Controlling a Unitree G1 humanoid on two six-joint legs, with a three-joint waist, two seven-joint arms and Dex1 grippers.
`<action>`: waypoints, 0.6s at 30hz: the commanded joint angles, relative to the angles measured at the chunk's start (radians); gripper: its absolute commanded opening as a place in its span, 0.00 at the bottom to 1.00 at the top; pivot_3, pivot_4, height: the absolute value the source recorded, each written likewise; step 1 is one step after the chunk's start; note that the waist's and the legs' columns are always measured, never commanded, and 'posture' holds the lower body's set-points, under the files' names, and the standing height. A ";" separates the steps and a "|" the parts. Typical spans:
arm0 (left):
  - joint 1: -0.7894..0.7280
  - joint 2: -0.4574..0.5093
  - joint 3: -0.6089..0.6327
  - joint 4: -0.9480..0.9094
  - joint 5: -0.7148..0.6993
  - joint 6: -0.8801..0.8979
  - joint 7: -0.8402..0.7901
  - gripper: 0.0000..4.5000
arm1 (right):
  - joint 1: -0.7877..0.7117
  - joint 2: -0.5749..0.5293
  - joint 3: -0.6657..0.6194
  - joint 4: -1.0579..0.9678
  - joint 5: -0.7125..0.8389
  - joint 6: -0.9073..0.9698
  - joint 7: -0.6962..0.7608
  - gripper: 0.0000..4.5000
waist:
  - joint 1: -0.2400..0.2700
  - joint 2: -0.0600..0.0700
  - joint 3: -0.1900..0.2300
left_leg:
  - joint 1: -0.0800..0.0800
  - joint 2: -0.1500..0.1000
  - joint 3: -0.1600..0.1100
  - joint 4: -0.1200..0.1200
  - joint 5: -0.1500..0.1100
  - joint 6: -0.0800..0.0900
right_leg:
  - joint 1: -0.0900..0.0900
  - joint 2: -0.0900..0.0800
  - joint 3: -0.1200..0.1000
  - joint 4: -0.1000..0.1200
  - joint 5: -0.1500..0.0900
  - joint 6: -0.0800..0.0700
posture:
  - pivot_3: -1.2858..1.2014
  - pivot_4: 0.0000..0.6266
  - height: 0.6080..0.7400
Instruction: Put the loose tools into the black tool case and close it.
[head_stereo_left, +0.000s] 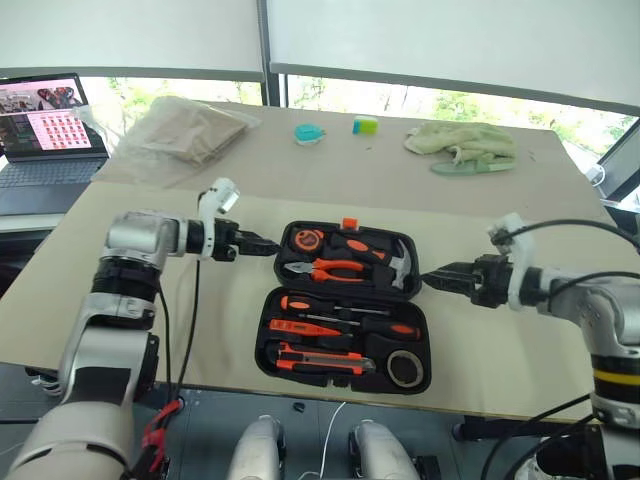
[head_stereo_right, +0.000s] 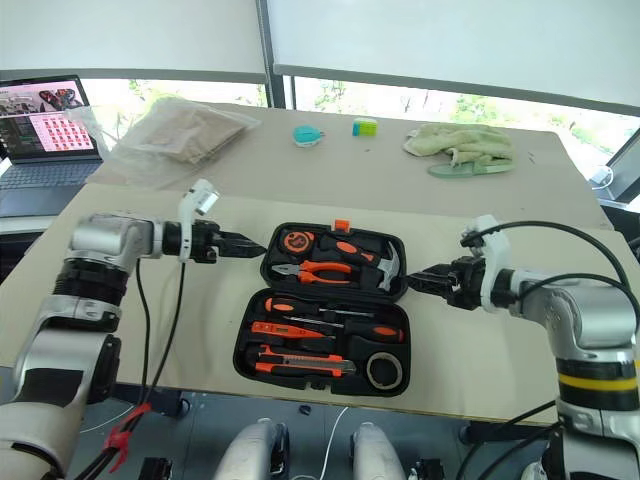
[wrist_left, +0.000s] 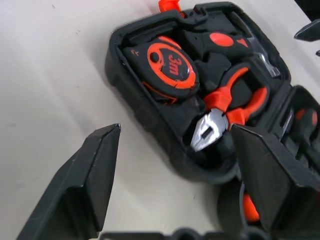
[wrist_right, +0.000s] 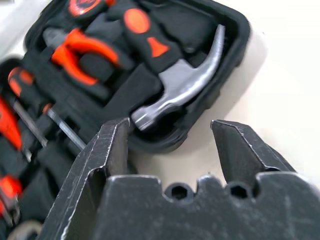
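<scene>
Two end effectors (head_stereo_left: 268, 244) (head_stereo_left: 432, 279) flanking case (head_stereo_left: 345, 305)

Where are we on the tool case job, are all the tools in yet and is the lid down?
Packing looks done: the screwdrivers, utility knife and tape roll sit in slots of the black tool case, and no tool lies loose on the table. In hand: nothing; the left gripper and right gripper flank the far half, jaws open. Left: the case lies fully open, so closing remains.
</scene>
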 joint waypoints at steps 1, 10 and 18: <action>-0.021 -0.018 -0.026 0.008 0.012 -0.012 0.014 0.85 | -0.066 0.029 0.029 0.064 -0.011 0.027 -0.046 0.69 | -0.001 0.000 0.000 | 0.000 0.000 0.000 0.000 0.000 0.000 | -0.001 0.000 0.000 0.000 0.000 0.000 | 0.52 0.24 1.00; -0.015 -0.036 -0.046 0.056 0.032 -0.037 0.041 0.52 | -0.128 0.066 0.089 0.160 -0.039 0.013 -0.086 0.46 | 0.003 0.000 0.000 | -0.001 0.000 0.001 0.000 0.000 0.000 | -0.001 0.000 0.000 0.000 0.000 0.000 | 0.52 0.24 1.00; -0.007 -0.035 -0.023 0.027 0.006 -0.008 0.024 0.01 | -0.112 0.065 0.092 0.099 -0.015 0.020 -0.078 0.00 | 0.001 0.002 -0.001 | 0.002 0.000 0.001 0.000 0.001 0.000 | 0.002 0.000 0.000 0.002 0.001 -0.001 | 0.52 0.24 1.00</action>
